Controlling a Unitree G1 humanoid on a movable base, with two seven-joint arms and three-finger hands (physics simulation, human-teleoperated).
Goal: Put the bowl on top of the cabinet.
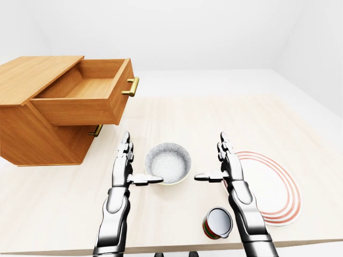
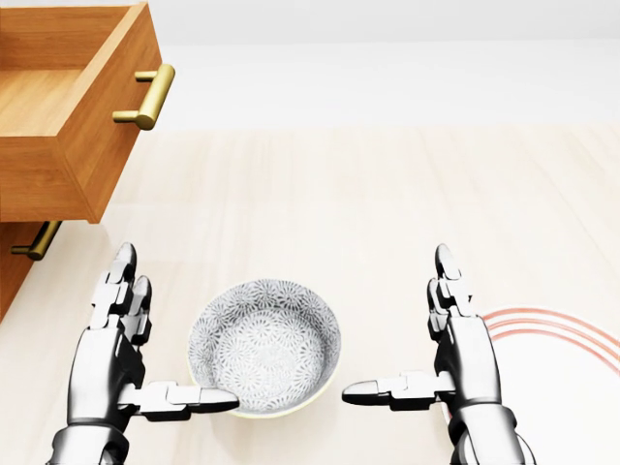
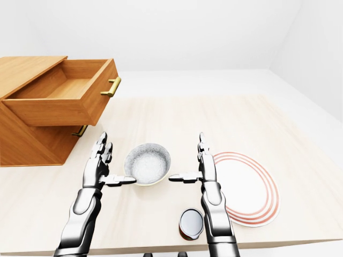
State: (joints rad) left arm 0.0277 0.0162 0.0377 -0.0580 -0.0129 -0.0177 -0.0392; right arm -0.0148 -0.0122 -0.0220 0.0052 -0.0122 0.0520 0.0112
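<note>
The patterned bowl rests on the bench between both robot hands. The left robot hand is open, thumb tip at the bowl's rim. The right robot hand is open, thumb just short of it. The cabinet, top drawer open, stands beyond the left robot hand. A striped plate and a can lie beside the right robot hand.

The bowl is white with a fine grey flower pattern inside and a pale rim. The cabinet is orange-brown wood with brass handles. The table is pale cream wood with light grain. The plate is white with red rings. The can is red and green, with a silver top. Each robot hand is shiny grey metal.
</note>
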